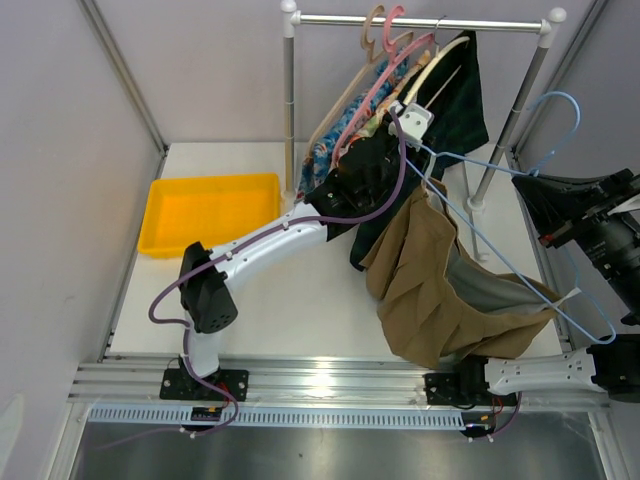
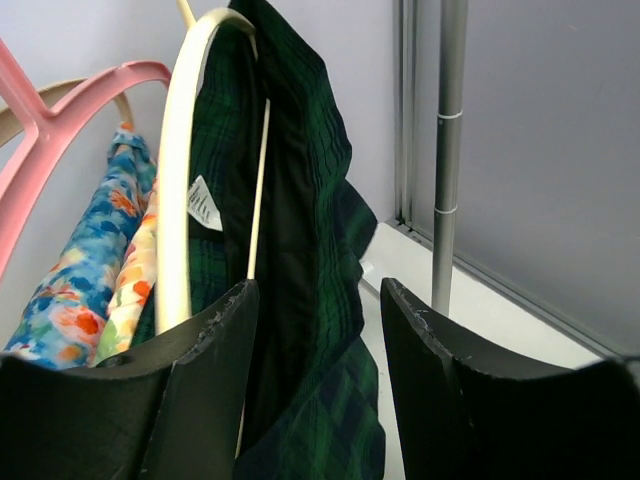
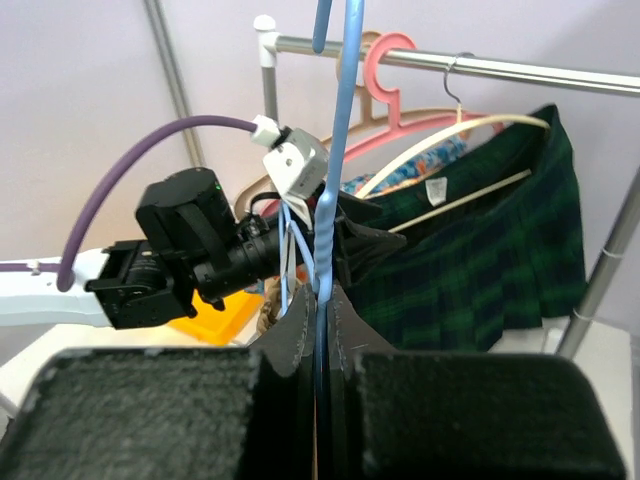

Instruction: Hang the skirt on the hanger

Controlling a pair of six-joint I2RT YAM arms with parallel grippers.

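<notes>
The hanger (image 1: pixel 562 95), thin pale blue wire, slants across the right of the table with its hook up. The tan-brown skirt (image 1: pixel 430 280) hangs by its strap loops from the hanger's ends, whitish lining showing, hem on the table. My right gripper (image 1: pixel 522 185) is shut on the hanger's neck; in the right wrist view its jaws (image 3: pixel 322 290) pinch the blue wire (image 3: pixel 335 150). My left gripper (image 1: pixel 398 152) is raised by the hanger's far corner, next to the hanging clothes. In the left wrist view it (image 2: pixel 318 300) is open, holding nothing, with the dark green plaid garment (image 2: pixel 300 230) behind.
A clothes rack rail (image 1: pixel 420 20) crosses the back on two poles (image 1: pixel 289 100). On it hang a pink hanger (image 2: pixel 60 110), a cream hanger (image 2: pixel 175 200), floral garments (image 2: pixel 90 270) and the plaid garment. A yellow tray (image 1: pixel 205 210) lies back left.
</notes>
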